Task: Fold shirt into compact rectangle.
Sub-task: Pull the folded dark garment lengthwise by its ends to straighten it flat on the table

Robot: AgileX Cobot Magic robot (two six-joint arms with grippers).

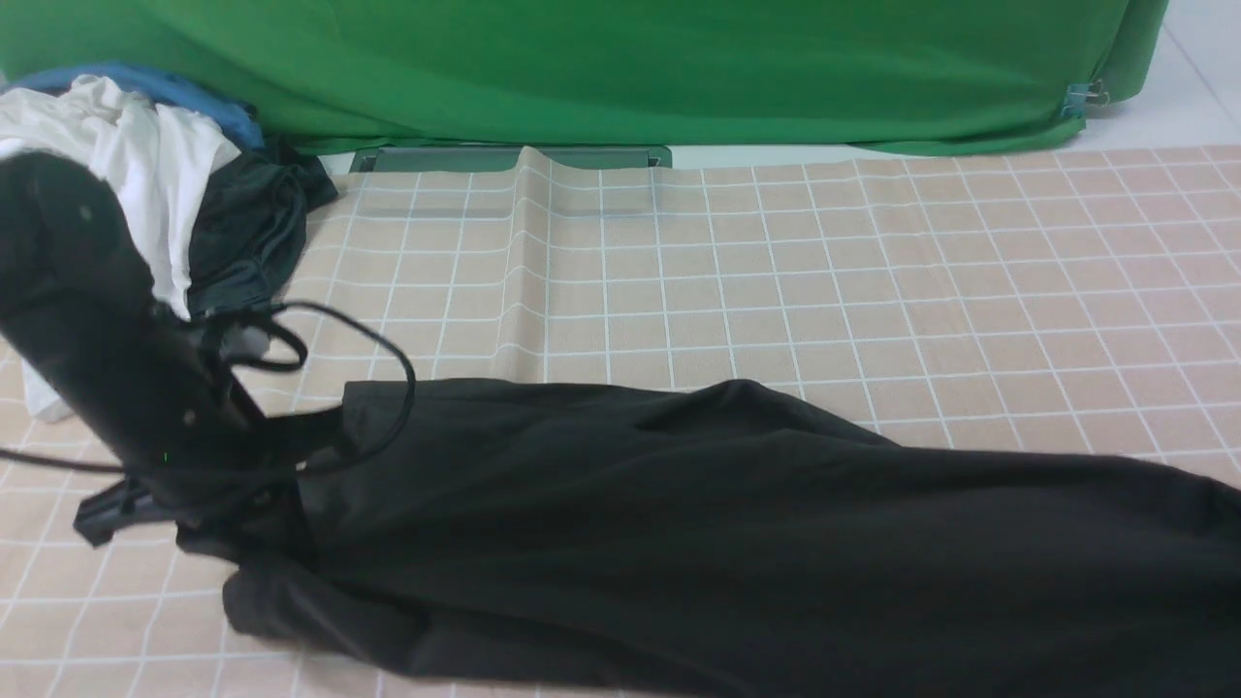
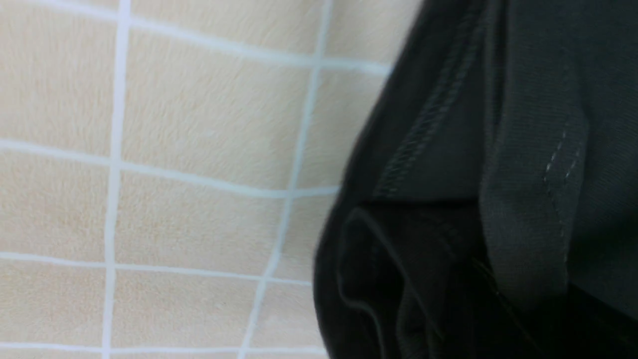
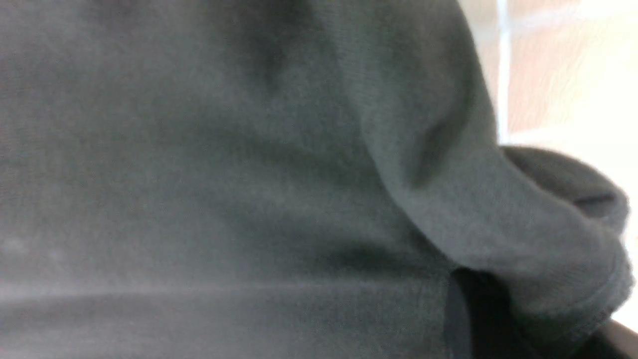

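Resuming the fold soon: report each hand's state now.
Left hand: closed, seemingly pinching the shirt at its edge.
Right hand: nearly closed, seemingly gripping the shirt.

Your front camera looks forward and slightly down over the desk [image 1: 776, 271] from its near side. Both wrist cameras sit very near the shirt [image 1: 727, 504], black fabric filling most of the right view and under half of the left; all three share shirt and desk.

One black shirt [image 1: 679, 504], one checked tablecloth [image 1: 873, 271], one green backdrop [image 1: 630, 68], one white garment [image 1: 126, 155], one robot arm [image 1: 87, 320]
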